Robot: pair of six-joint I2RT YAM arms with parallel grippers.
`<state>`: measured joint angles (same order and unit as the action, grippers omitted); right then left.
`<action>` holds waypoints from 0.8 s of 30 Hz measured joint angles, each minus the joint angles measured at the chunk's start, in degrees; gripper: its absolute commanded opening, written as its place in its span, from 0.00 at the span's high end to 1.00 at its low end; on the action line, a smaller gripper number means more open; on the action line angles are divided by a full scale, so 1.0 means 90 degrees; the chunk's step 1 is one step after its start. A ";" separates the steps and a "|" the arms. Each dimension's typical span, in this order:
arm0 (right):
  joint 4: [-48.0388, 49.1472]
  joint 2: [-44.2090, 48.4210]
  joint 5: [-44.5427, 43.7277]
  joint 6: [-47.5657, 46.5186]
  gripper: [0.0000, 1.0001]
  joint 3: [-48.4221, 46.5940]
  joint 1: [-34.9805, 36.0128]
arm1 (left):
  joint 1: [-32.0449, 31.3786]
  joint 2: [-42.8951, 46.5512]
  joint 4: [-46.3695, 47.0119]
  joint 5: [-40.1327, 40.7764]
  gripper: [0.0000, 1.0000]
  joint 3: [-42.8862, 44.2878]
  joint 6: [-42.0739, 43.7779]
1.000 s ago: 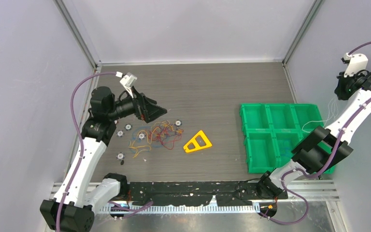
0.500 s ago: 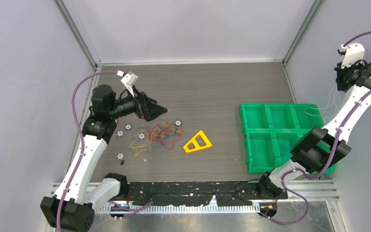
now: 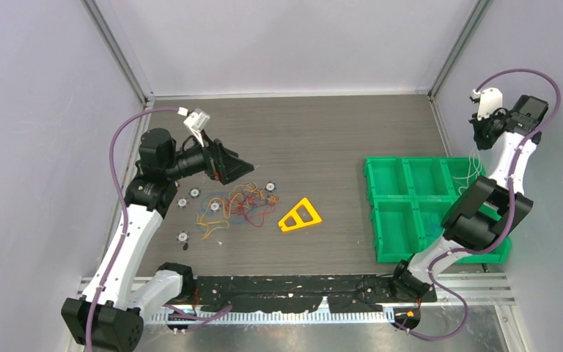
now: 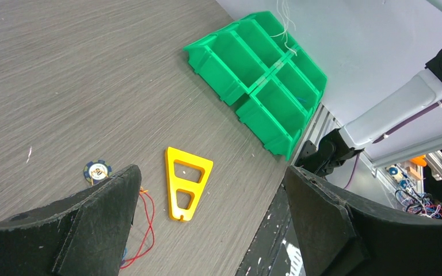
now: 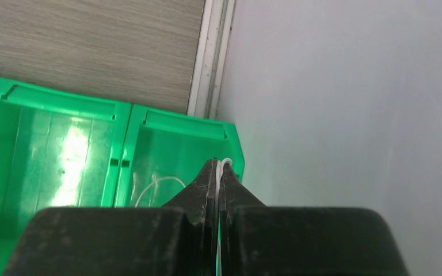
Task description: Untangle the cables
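Note:
The cables [image 3: 236, 205] lie as a tangle of red, orange, yellow and blue wires on the table left of centre. My left gripper [image 3: 243, 169] hovers just behind the tangle, open and empty. In the left wrist view its fingers [image 4: 95, 221] stand wide apart [image 4: 212, 172], with a red cable loop [image 4: 145, 227] beside the left one. My right gripper [image 3: 479, 133] is raised over the back right of the green bins. It is shut [image 5: 218, 165] on a thin white cable [image 5: 224, 164]. That white cable [image 3: 473, 165] hangs down into the far right bin, where a loop [image 5: 154, 187] rests.
A yellow plastic triangle [image 3: 300, 215] lies right of the tangle. Several small round discs [image 3: 194, 193] are scattered around the cables. A green tray of bins [image 3: 381, 220] stands at the right. The enclosure's walls are close on both sides.
My right arm has moved a little to the left and down, carrying the white cable over the bins. The left arm has barely moved.

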<state>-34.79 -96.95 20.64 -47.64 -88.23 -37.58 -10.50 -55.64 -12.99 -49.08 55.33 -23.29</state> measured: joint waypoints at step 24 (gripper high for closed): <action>0.4333 0.0199 0.1598 0.0466 0.94 0.2693 -0.0168 | 0.0000 -0.0068 -0.0221 0.0075 0.03 0.0185 0.0148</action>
<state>4.21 -95.15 35.03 -43.44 -63.99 -39.09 -10.50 -56.25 -14.98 -48.40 56.99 -21.96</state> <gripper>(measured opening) 0.070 0.969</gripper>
